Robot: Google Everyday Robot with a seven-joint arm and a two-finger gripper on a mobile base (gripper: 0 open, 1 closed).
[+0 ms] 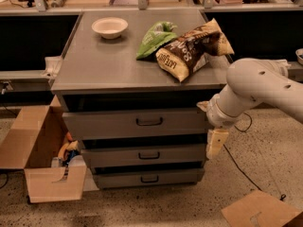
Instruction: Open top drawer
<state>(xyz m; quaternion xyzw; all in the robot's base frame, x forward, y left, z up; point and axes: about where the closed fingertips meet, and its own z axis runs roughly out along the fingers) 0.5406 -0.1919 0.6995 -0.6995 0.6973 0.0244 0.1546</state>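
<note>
The top drawer (pixel 109 124) is the widest grey front of the cabinet, just under its top, with a small dark loop handle (pixel 149 122) at its centre. Two narrower drawer fronts (pixel 147 155) (pixel 149 178) sit below it. My gripper (pixel 215 143) hangs pointing down from the white arm (pixel 255 86), right beside the cabinet's right edge, level with the gap between the top and middle drawers. It is well to the right of the handle and holds nothing that I can see.
On the cabinet top (pixel 94 65) stand a white bowl (pixel 110 27), a green bag (pixel 155 38) and a brown chip bag (pixel 191 48). An open cardboard box (pixel 40 174) stands left of the cabinet. Flat cardboard (pixel 260 211) and a cable (pixel 241 167) lie on the floor at right.
</note>
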